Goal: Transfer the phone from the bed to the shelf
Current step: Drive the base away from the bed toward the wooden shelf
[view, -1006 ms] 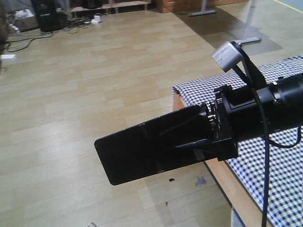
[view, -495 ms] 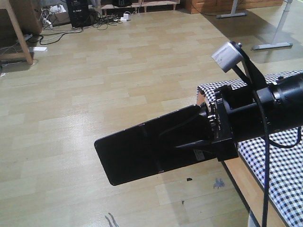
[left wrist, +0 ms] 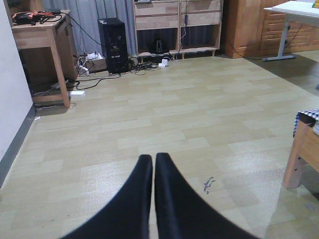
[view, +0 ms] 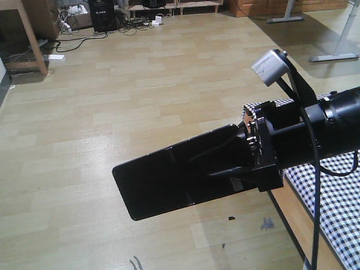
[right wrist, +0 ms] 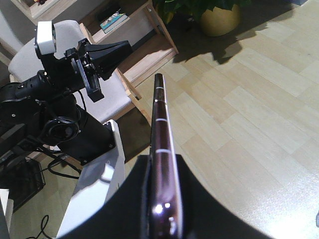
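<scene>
- Floor (view: 112, 84): pale laminate planks with a slight sheen, filling most of every view. A small dark scuff (left wrist: 208, 184) marks it.
- Bed (view: 337, 191): only one corner shows, at the right edge of the front view. It has black-and-white small-check cloth over a light wooden frame.
- Shelf (left wrist: 157, 21): a light-wood unit with open compartments against the far wall, well apart from the bed. Open floor lies between it and the arms.
- Around the shelf foot: a black computer tower (left wrist: 110, 45) just to its left, loose cables (left wrist: 144, 67) on the floor in front, and a reddish-brown cabinet (left wrist: 249, 25) to its right.
- Table (left wrist: 45, 30): plain wood with square legs, at far left by the wall, with clutter on top.
- Right arm (view: 332, 121): a black cylinder reaching in from the right, with a grey wrist camera (view: 269, 64) above it.
- Phone (view: 157, 183): a thin, glossy black slab with a crease across its middle. It is held in the air over the floor, off the bed and far from the shelf. The right wrist view shows its pinkish metallic edge.
- Right fingers (view: 225, 147): black and tapered, clamped on the phone's near end, one on each face.
- Left fingers (left wrist: 169, 199): black, curved and pressed together, holding nothing.
</scene>
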Available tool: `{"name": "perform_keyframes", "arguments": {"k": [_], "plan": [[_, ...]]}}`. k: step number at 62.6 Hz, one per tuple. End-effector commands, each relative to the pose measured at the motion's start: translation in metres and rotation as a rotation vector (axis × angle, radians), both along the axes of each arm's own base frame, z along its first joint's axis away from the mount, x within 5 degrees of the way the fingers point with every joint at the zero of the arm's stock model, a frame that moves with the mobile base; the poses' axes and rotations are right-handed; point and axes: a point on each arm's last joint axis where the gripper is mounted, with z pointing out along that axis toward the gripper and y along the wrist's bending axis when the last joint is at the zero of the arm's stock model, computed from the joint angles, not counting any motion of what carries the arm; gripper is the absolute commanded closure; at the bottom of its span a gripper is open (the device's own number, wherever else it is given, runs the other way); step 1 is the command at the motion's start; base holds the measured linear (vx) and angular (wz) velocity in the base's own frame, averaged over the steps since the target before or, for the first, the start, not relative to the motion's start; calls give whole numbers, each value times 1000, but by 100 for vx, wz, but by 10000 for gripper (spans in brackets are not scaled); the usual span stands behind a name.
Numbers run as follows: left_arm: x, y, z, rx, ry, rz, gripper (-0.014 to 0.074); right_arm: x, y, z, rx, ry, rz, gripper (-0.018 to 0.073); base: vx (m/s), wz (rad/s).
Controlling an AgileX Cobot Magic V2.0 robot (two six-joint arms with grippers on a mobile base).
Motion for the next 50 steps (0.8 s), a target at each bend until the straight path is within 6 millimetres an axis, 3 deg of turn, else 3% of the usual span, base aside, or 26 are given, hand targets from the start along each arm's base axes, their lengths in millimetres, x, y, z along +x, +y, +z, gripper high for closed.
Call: {"name": "perform_keyframes", "arguments": {"k": [1,50], "plan": [[0,0,4,-5,-71,3,595,-12,2,20,92,-1,57,561,7,7],[0,0,4,-5,-71,3,595,-12,2,20,92,-1,57,561,15,10]]}}
